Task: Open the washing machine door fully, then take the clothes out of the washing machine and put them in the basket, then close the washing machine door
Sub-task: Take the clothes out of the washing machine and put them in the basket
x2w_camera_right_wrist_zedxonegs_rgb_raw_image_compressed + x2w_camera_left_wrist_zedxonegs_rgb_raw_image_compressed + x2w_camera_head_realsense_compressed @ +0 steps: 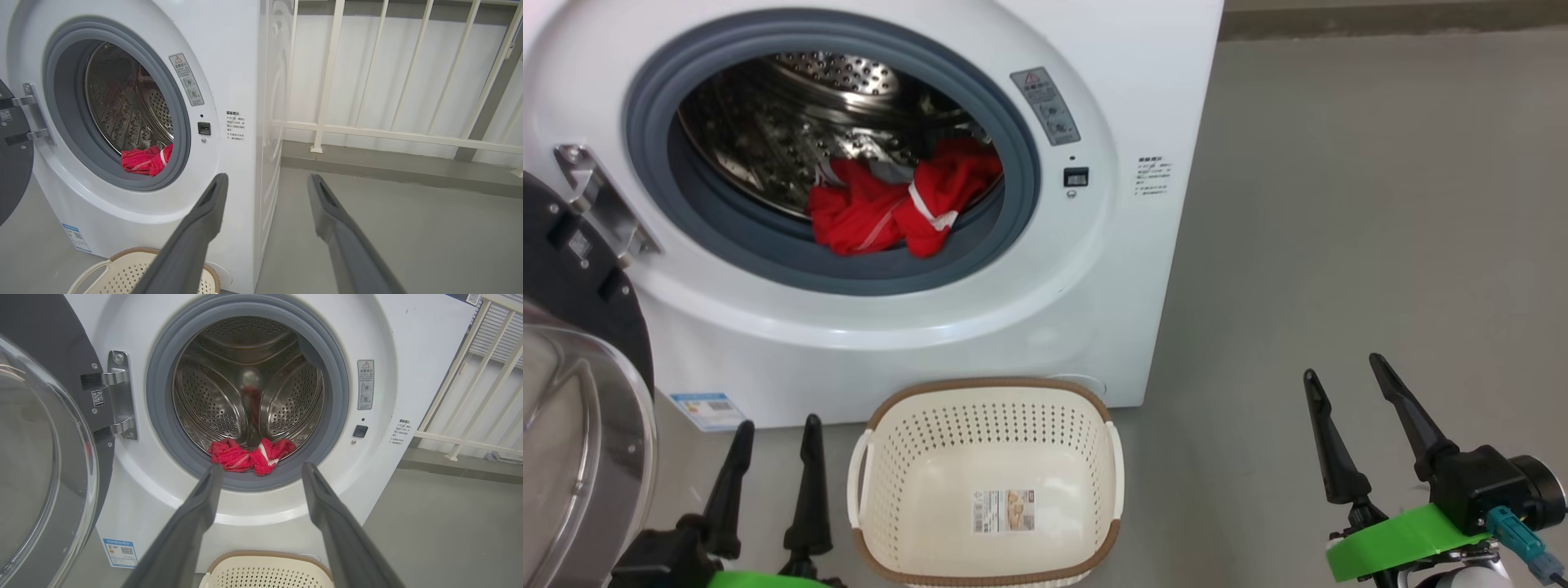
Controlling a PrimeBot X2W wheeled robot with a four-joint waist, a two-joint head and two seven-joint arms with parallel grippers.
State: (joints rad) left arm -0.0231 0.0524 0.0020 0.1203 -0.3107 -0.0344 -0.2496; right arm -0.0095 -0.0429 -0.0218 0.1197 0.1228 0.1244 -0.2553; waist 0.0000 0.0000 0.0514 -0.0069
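Spread wide and empty, the 2 long dark fingers of the left gripper [777, 423] are held just left of the cream-white perforated plastic basket [988, 384] with a brown rim; the right gripper [1342, 367], likewise parted and holding nothing, is seen well to the basket's right. The bright red fabric clothes [890, 208] with white trim are heaped at the front of the perforated steel drum [768, 122], against the grey rubber gasket [1013, 163], well apart from all 4 fingers. The big white washing machine [1143, 82] is stood on a grey floor [1339, 204], the basket just before its base. The round, black-rimmed, glass-bowled washing machine door [580, 408] is swung open at left. White railings [367, 132] are seen beyond
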